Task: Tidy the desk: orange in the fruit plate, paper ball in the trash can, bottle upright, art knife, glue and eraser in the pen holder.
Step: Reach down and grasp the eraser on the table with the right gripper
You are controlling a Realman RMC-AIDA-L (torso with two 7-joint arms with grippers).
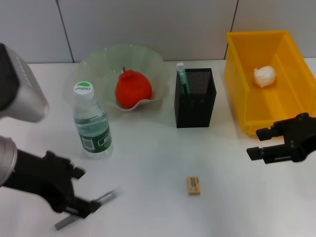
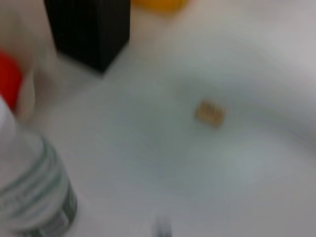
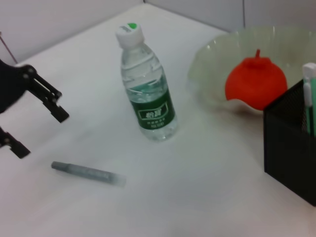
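Observation:
The orange (image 1: 133,89) sits in the clear fruit plate (image 1: 101,59). The paper ball (image 1: 265,76) lies in the yellow trash can (image 1: 237,94). The bottle (image 1: 94,123) stands upright. A green glue stick (image 1: 182,79) stands in the black mesh pen holder (image 1: 195,106). The tan eraser (image 1: 193,185) lies on the table in front of the holder. The grey art knife (image 3: 89,173) lies flat at the front left. My left gripper (image 1: 85,190) is open just beside it, holding nothing. My right gripper (image 1: 264,142) hangs open and empty by the can's front corner.
The white table (image 1: 158,163) carries everything. Bottle (image 3: 146,94), fruit plate (image 3: 212,59) and pen holder (image 3: 291,138) stand in a row across the back. In the left wrist view the eraser (image 2: 210,112) lies beyond the bottle (image 2: 29,187).

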